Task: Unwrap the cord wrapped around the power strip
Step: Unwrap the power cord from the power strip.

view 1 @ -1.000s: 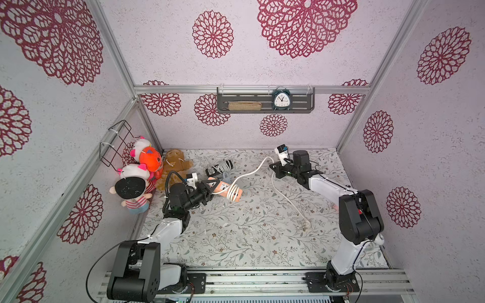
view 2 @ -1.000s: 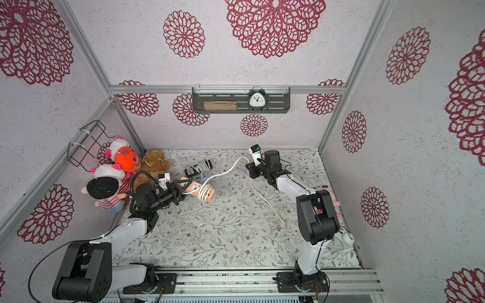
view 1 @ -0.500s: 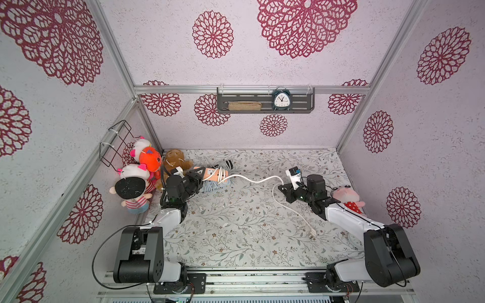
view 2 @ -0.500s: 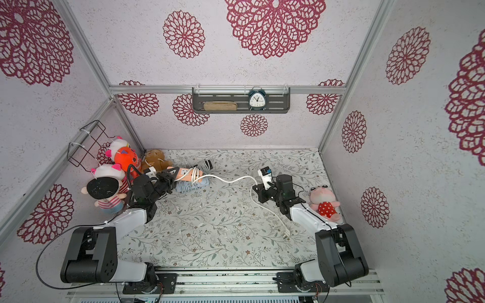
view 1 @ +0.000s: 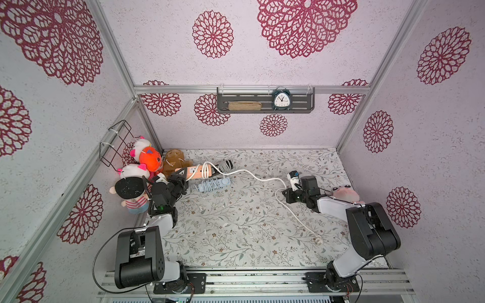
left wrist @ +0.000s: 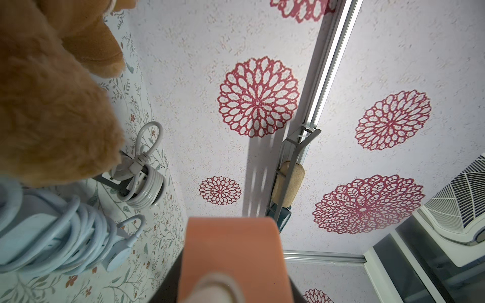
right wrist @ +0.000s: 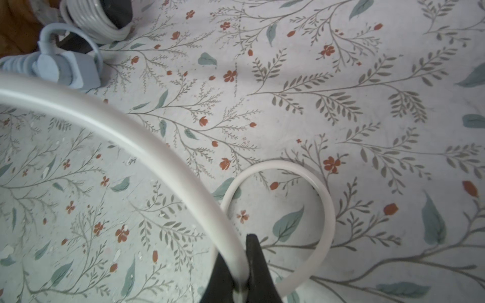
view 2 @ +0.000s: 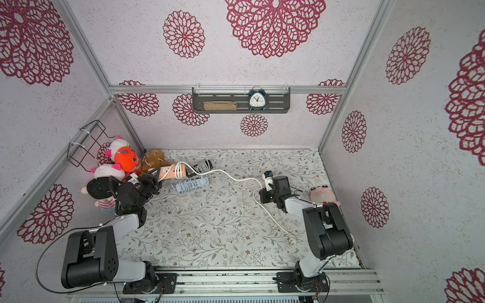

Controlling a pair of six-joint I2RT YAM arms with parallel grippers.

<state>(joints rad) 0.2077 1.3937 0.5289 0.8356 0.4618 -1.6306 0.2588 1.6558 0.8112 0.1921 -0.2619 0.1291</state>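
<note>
In both top views we saw the left gripper clamped on the orange power strip at the table's far-left corner beside the plush toys, with the white cord looped around it. The right wrist view showed us the right gripper pinched shut on that cord.

Surface: floral table is shown | Laid on it: blue strip wound in its cord; black strip behind; white cord trailed across; bear back left; pink plush right.
</note>
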